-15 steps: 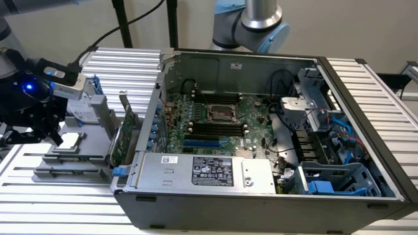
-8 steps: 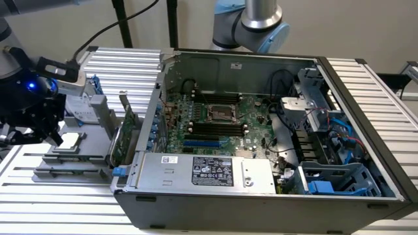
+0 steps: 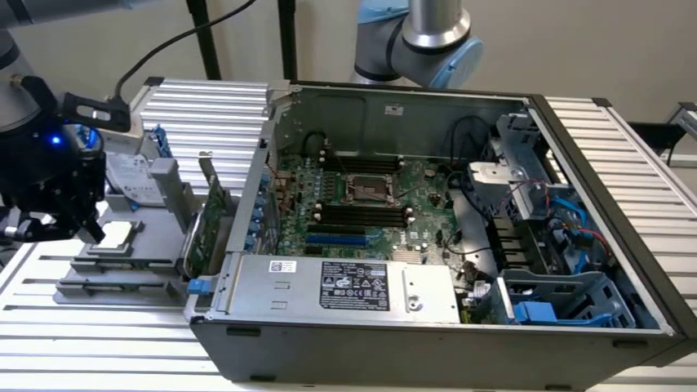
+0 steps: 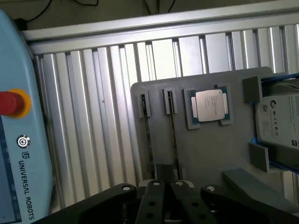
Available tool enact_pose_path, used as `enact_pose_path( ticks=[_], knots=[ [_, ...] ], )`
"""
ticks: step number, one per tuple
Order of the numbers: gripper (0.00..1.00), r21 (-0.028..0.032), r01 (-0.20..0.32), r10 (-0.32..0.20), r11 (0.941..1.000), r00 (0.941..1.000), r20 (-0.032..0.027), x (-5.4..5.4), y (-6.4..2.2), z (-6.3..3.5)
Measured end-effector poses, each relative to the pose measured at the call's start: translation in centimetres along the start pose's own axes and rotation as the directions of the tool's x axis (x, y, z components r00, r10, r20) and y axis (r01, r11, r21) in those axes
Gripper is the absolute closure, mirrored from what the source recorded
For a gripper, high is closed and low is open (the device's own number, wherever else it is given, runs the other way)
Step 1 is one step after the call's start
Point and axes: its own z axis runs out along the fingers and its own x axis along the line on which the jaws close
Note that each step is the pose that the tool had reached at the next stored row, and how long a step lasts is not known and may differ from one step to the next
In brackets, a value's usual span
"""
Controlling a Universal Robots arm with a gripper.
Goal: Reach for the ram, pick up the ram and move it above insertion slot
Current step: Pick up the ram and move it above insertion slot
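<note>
Slatted table [image 4: 93, 116] bears the grey tray [image 4: 210, 158], ram [image 4: 174, 140] edge-on in it; fingers [image 4: 156, 198] shut on nothing.

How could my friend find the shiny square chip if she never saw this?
Find the big open computer case; a grey tray sits beside it, on the exterior view's left. The chip lies flat on that tray, between two narrow slots and a white-labelled drive. It alone has a shiny silver square top with a green border.
</note>
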Motion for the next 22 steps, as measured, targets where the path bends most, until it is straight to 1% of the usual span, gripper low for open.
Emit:
enact_pose_path(
  ticks=[6, 11, 18, 19, 20, 21, 22],
  knots=[
    [0.89, -0.0005, 0.061, -0.061, 0.9981, 0.9981, -0.0013, 0.03, 0.02, 0.05],
    [0.89, -0.0015, 0.110, -0.110, 0.9940, 0.9939, -0.0027, 0.12, 0.02, 0.10],
    [0.89, -0.0024, 0.116, -0.116, 0.9932, 0.9932, -0.0030, 0.42, 0.08, 0.16],
    [0.88, -0.0024, 0.116, -0.116, 0.9932, 0.9932, -0.0030, 0.44, 0.08, 0.16],
    [0.82, -0.0024, 0.116, -0.116, 0.9932, 0.9932, -0.0029, 0.44, 0.08, 0.16],
    [0.82, -0.0023, 0.116, -0.116, 0.9932, 0.9932, -0.0029, 0.44, 0.08, 0.16],
    [0.76, -0.0024, 0.116, -0.116, 0.9932, 0.9932, -0.0029, 0.44, 0.08, 0.16]
  ],
)
